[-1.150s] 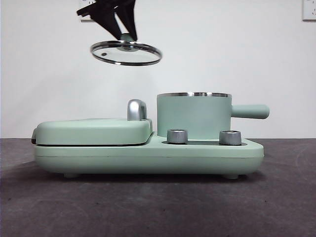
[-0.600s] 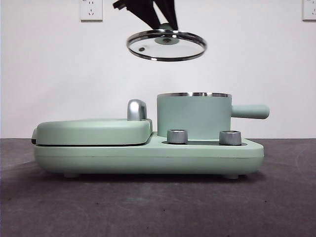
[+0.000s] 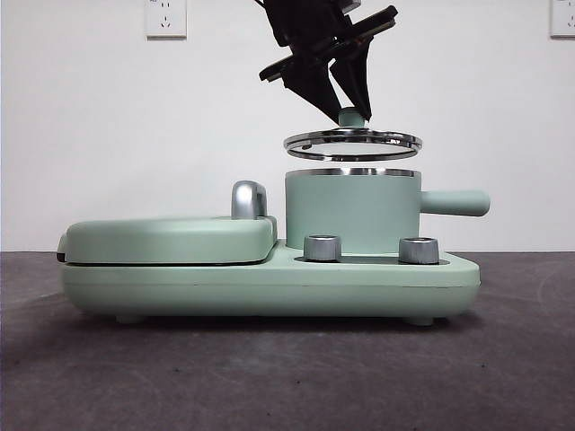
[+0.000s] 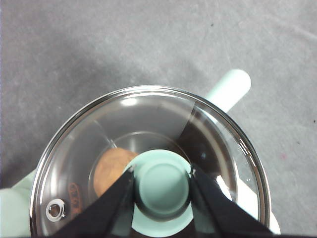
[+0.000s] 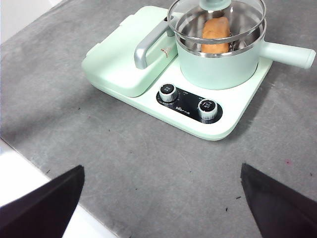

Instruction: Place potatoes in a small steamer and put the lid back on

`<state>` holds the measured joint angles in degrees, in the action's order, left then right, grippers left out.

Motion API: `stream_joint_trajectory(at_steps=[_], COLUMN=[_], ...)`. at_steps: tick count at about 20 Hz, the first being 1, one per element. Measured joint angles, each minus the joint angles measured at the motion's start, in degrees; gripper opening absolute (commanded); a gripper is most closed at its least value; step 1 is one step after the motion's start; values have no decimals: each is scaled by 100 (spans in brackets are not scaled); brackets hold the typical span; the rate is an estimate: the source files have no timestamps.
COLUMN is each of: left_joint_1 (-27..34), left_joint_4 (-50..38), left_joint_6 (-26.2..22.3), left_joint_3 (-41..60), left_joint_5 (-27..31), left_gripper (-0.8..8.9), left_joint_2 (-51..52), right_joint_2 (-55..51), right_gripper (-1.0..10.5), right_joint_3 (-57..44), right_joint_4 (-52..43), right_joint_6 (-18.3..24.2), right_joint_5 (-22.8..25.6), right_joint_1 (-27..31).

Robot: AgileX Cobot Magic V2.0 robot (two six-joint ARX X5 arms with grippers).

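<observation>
My left gripper (image 3: 350,112) is shut on the mint-green knob (image 4: 162,184) of the glass lid (image 3: 352,141). It holds the lid level, a small gap above the steel rim of the mint-green steamer (image 3: 352,211). In the left wrist view the orange-brown potato (image 4: 110,168) shows through the glass (image 4: 148,116), lying inside the pot. The right wrist view shows the potato (image 5: 216,30) in the steamer (image 5: 218,67) under the lid (image 5: 174,22). My right gripper (image 5: 161,203) is open and empty, high above the table in front of the appliance.
The steamer stands on a mint-green appliance base (image 3: 269,283) with two steel dials (image 3: 322,248) (image 3: 419,250). A flat grill cover (image 3: 171,238) with a steel handle (image 3: 249,199) lies to its left. The pot's side handle (image 3: 454,203) sticks out to the right.
My left gripper has carried the lid to the right and down, from high over the grill cover to just above the steamer's rim. The lid has levelled out.
</observation>
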<state>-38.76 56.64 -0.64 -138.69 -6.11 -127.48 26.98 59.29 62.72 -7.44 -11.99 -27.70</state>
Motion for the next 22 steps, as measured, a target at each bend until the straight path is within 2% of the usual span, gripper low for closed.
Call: stream_joint_trajectory(at_steps=[15,22], left_joint_1=[184,142], left_joint_4=[-103,-199], left_joint_6=[131,149], left_joint_3=[0,-37], left_joint_5=[-2,-175], left_gripper=[18,18], left_joint_2=[-144,-313], right_joint_2=[0,0], right_gripper=[506,506], right_joint_3=[0,0], right_joint_4=[0,0], right_joint_6=[-101,-164], right_joint_5=[0,0], right_joint_1=[0,0])
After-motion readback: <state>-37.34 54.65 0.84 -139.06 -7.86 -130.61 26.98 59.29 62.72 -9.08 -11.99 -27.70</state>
